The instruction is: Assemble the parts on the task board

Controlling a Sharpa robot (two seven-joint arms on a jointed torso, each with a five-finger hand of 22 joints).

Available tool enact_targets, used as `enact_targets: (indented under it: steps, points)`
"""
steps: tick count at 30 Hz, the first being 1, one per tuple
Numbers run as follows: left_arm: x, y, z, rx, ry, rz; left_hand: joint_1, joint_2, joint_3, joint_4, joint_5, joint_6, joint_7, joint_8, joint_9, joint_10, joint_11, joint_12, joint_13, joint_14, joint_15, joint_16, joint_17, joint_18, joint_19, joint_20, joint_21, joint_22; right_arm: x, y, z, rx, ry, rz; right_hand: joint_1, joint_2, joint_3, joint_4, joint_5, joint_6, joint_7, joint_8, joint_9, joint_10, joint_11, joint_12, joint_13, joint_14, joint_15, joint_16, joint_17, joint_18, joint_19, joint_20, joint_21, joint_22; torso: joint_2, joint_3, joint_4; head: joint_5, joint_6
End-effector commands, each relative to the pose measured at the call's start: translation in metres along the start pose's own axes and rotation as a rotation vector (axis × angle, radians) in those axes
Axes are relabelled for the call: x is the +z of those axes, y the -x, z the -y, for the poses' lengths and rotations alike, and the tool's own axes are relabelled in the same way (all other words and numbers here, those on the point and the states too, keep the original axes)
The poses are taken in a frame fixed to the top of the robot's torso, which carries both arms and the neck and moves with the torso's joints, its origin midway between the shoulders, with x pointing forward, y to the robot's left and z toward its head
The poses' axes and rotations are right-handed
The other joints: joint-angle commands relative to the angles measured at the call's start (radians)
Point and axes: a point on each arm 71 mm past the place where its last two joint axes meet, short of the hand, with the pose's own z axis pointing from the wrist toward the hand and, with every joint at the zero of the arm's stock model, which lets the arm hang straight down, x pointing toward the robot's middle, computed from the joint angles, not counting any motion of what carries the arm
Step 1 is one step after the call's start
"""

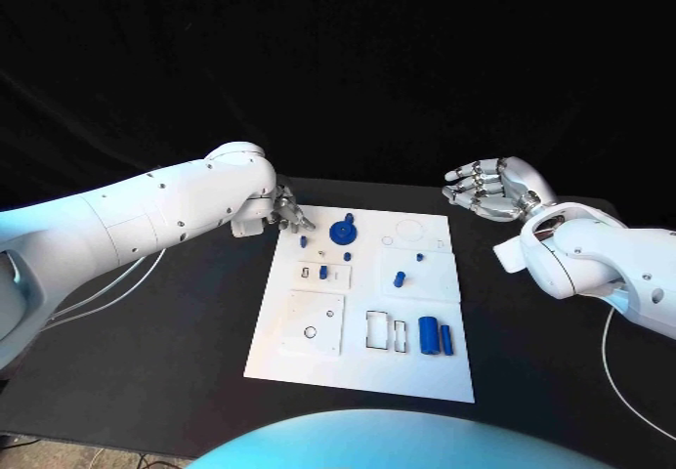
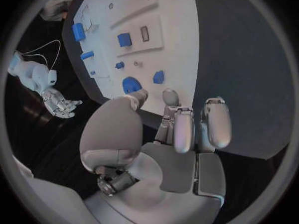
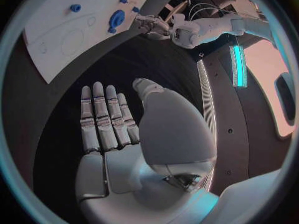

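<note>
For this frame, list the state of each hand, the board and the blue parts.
left hand: empty, fingers apart, at the board's far left corner
right hand: empty, fingers loosely curled, raised off to the board's right
task board: flat on the table
round blue part: on the board near the left hand
two blue cylinders: lying side by side on the board's near right part

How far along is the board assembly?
Early. Done: nothing clearly; the round blue part sits on the task board. In hand: nothing; the left hand hovers at the board's far-left corner, the right hand is open off-board. Left: two blue cylinders lie loose.
</note>
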Motion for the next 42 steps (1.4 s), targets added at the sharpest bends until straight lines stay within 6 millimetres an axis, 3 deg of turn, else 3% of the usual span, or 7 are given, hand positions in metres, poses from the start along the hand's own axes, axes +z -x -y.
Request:
enact_targets:
  steps: [1,30,42]
  points:
    - [0.0008,-0.003,0.0019,0.026,-0.009,-0.038,0.009,-0.001,-0.003,0.001,-0.004,-0.001,0.004,-0.002,-0.001,-0.005,0.002,-0.003,0.003,0.054,0.007,-0.006,0.087,0.011,-0.003,0.002,-0.003,0.0,0.0001,-0.0021,-0.001,-0.004,0.013,-0.02,-0.005,0.0,0.002,-0.004,-0.002,-0.003,0.057,0.004,-0.001,0.0,-0.004,-0.005,-0.001,0.001,-0.003,-0.001,-0.002,0.014,0.002,-0.002,0.0,-0.001,0.0,0.0004,-0.0009,0.003,-0.001]
    - [0.0046,-0.0116,0.0034,0.009,-0.023,-0.083,0.052,0.018,0.029,-0.001,-0.004,0.031,0.001,-0.003,-0.027,0.004,-0.001,0.015,0.012,0.054,0.005,-0.003,0.091,0.011,-0.003,0.005,-0.003,0.003,0.0006,-0.0072,0.0015,0.006,0.003,-0.039,-0.005,0.0,0.003,-0.004,-0.001,-0.003,0.057,0.004,-0.002,0.0,-0.005,-0.006,-0.001,0.001,-0.004,0.0,-0.002,0.014,0.003,-0.002,0.0,-0.002,0.0,0.0001,-0.0015,0.008,-0.003]
    - [0.0054,-0.0129,0.0031,0.01,-0.023,-0.088,0.107,0.026,0.072,-0.006,-0.004,0.051,-0.008,0.008,-0.037,0.019,-0.009,0.032,0.023,0.056,-0.001,0.0,0.095,0.01,0.001,0.001,0.0,0.01,0.0004,-0.0074,0.0017,0.007,0.002,-0.039,-0.006,0.001,0.004,-0.005,0.0,-0.003,0.057,0.004,-0.002,0.0,-0.005,-0.006,-0.001,0.002,-0.004,-0.001,-0.004,0.014,0.004,-0.002,0.0,-0.004,0.0,0.0006,-0.0005,0.006,-0.006]
